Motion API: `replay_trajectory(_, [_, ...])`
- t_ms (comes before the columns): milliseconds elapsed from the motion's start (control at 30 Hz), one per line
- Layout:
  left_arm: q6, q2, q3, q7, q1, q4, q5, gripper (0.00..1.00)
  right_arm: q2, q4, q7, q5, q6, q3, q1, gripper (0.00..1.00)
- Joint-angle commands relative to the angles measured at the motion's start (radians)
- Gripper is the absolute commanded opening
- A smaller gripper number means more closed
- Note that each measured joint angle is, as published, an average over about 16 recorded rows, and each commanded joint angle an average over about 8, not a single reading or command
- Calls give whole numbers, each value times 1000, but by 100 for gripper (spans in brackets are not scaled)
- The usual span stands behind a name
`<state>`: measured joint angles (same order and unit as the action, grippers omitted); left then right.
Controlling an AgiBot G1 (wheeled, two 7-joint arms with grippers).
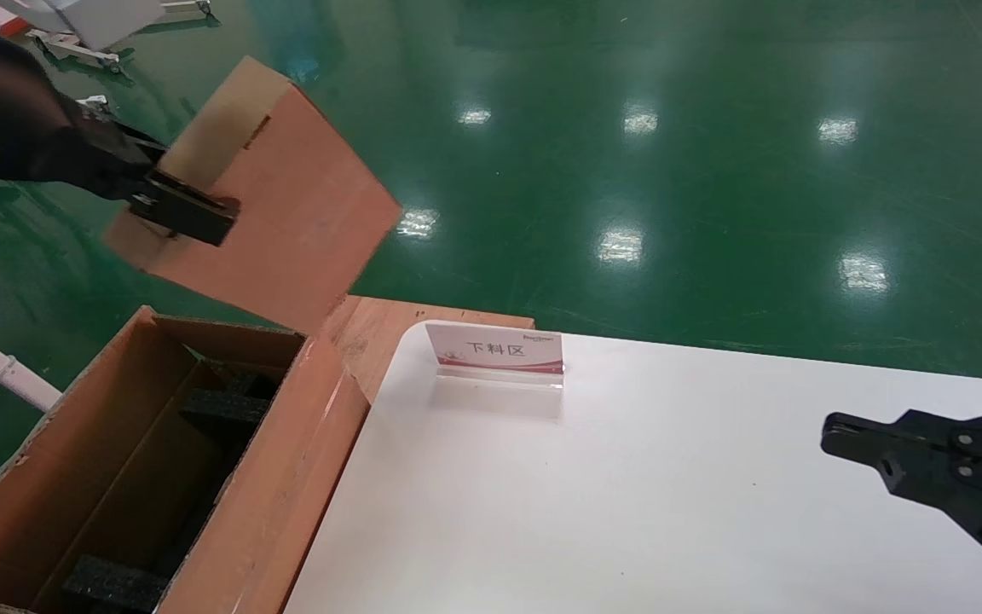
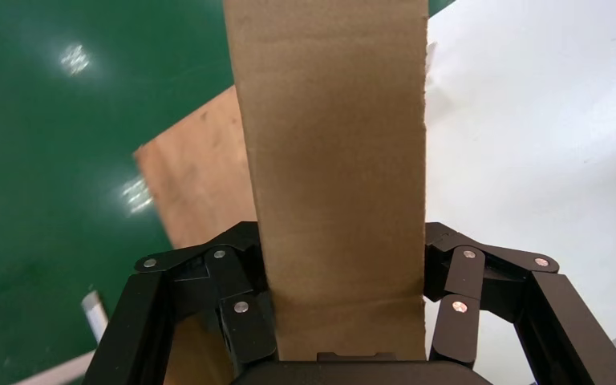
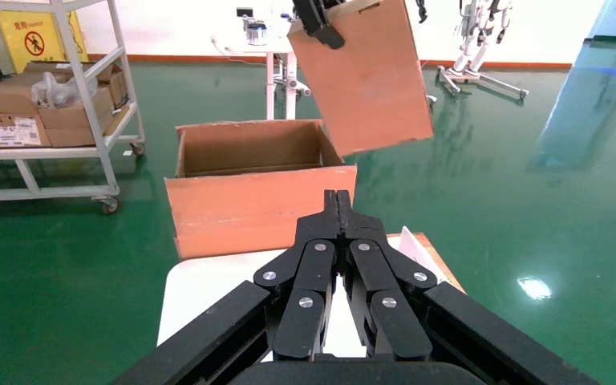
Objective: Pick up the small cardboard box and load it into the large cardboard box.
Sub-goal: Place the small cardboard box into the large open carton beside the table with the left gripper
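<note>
Nearest to us on the right, our black right gripper (image 1: 832, 431) hangs well above the smooth white table (image 1: 627, 512), its fingers pressed together on nothing; it looks parked, out of the way of the loading. On the near left stands the large brown corrugated cardboard box with open flaps (image 1: 278, 503), set tight against the table's left edge, its dark inside showing black foam blocks (image 1: 227, 405) at the bottom. We judge that its mouth is left wide open so that a carton can come down from above. Farther along the table's far edge stands a small white and red sign card with Chinese characters (image 1: 495, 348), and just beside it a brown flap or board reaches out from behind the table corner. Farther still and higher, on the left, our black left gripper (image 1: 188, 209) pinches the small plain brown cardboard box (image 1: 286, 196) across its narrow side, one finger on each broad face, as the left wrist view shows. The carton hangs tilted in the air, above and beyond the far end of the large box, touching nothing else. We take it that this lift gives clearance over the flaps, and that the lowering into the opening is not yet done. Beyond lies the glossy green floor (image 1: 713, 170).
</note>
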<state>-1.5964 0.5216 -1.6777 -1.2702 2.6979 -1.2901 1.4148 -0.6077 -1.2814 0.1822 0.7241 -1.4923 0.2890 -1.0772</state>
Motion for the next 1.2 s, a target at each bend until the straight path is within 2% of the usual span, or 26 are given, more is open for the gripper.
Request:
replay_trajectory(33, [-5,5,-34,-9,43,7,9,0,0,0,0,0,0,0,0,0])
replay_trajectory(67, [-6,9,-63,-9,60,12,9,0,0,0,0,0,0,0,0,6])
replay_trajectory(300, [-9,26,-298,22,158,68,-19,0,0,0,0,0,0,1,0,94])
replay_trajectory(333, [-9,28,-332,30,168,79,-23,0,0,0,0,0,0,1,0,100])
replay_trajectory(533, [-8,33,-497,87,199,162,-48,0,0,0,-1,-1,0,1,0,100])
replay_trajectory(733, [-2,14,-605,144,197,251,-105,0,1,0,-1,-1,1,1,0,100])
replay_trajectory(933, [7,-12,-672,191,189,318,-133,0,1,0,-1,-1,1,2,0,100])
replay_trajectory(1200, [19,-58,-721,241,165,383,-162,0,1,0,-1,-2,1,2,0,100])
